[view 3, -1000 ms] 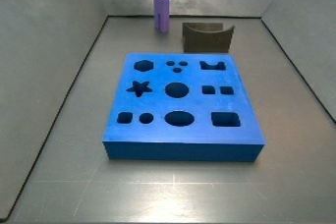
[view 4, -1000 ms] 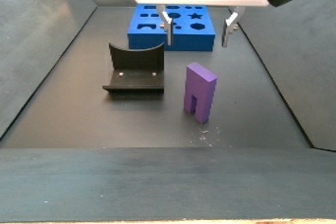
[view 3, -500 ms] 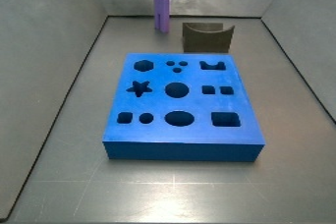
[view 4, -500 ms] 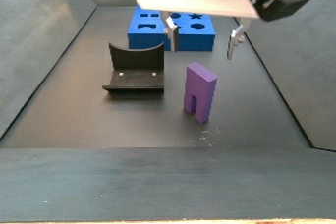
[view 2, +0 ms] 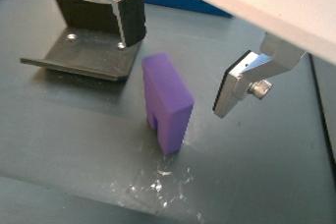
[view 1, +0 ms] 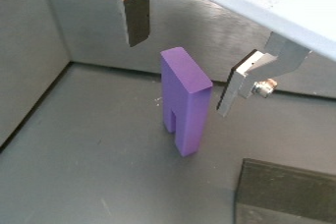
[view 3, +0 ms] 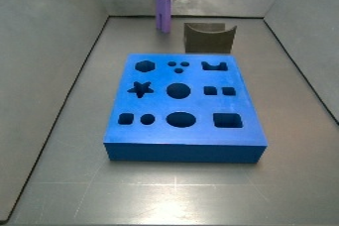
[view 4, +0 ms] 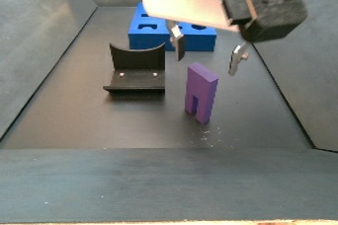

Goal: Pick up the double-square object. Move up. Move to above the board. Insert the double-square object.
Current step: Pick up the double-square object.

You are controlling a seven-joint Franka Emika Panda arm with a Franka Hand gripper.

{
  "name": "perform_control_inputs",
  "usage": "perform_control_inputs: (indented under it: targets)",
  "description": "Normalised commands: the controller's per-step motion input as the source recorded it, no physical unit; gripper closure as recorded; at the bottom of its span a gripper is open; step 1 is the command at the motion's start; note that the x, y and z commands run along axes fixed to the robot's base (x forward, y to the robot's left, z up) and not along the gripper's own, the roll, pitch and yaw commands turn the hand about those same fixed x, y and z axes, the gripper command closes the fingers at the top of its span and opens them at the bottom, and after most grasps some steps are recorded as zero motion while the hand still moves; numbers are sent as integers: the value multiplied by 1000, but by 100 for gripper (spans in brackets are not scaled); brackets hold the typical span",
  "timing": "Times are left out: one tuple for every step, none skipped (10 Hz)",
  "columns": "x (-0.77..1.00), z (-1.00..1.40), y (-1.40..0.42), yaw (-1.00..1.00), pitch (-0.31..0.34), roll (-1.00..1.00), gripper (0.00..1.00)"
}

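One board (view 3: 183,96), one fixture (view 4: 136,69), one double-square object (view 4: 201,92), one tool (view 4: 205,54) on the bench (view 3: 79,185).
Board mid-bench, clear floor on all sides. Object stands upright well beyond it, beside the fixture, apart. Tool spread, fingers (view 1: 136,18) flanking the object's top, not touching.

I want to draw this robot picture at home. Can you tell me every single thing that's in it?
Peg: one, purple, standing upright on the dark floor, away from the board, directly under the gripper.
Board: one, bright blue, lying flat on the floor, with many shaped holes (star, circles, squares), all empty.
Fixture: one, dark L-shaped bracket on a base plate, standing on the floor between the peg and the board.
Gripper: one, silver fingers with dark pads, open, hanging just above the peg with one finger to each side of its top, not touching it.
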Motion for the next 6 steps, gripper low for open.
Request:
perform_control_inputs:
  targets:
    - [0,-3,0,-29,0,0,0]
    - [0,0,0,0,-6,0,0]
    - [0,-57,0,0,0,0,0]
    - [0,-197,0,-397,-17,131,0]
    - [0,-303,34,-694,0,231,0]
    - [0,-360,71,-791,0,277,0]
